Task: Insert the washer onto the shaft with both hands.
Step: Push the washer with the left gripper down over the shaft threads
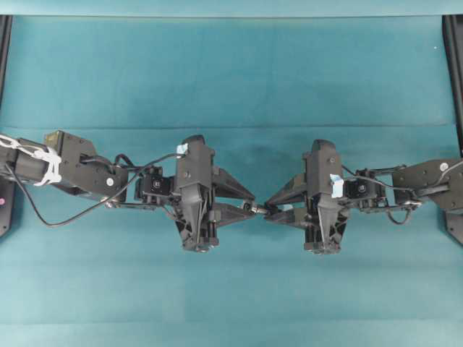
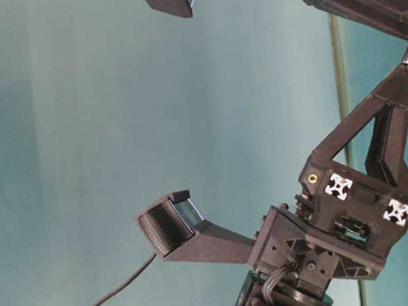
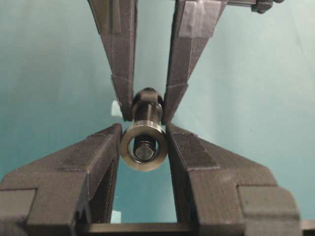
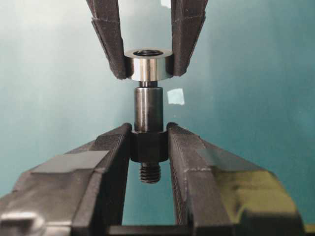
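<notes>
While the right gripper (image 4: 149, 147) clamps the shaft (image 4: 148, 110) pointing at the left gripper (image 3: 143, 147), that grips the washer (image 3: 143, 151).

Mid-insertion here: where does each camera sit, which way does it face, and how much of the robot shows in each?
Overhead: above, facing down at the teal table; both arms, left gripper and right gripper meeting tip to tip.
Table-level: low, picture turned sideways; mostly one gripper body.
Left wrist: looks along its fingers through the washer.
Right wrist: looks along its fingers at the shaft.
Both wrist views share washer, shaft tip entering it, and the opposing fingers.
</notes>
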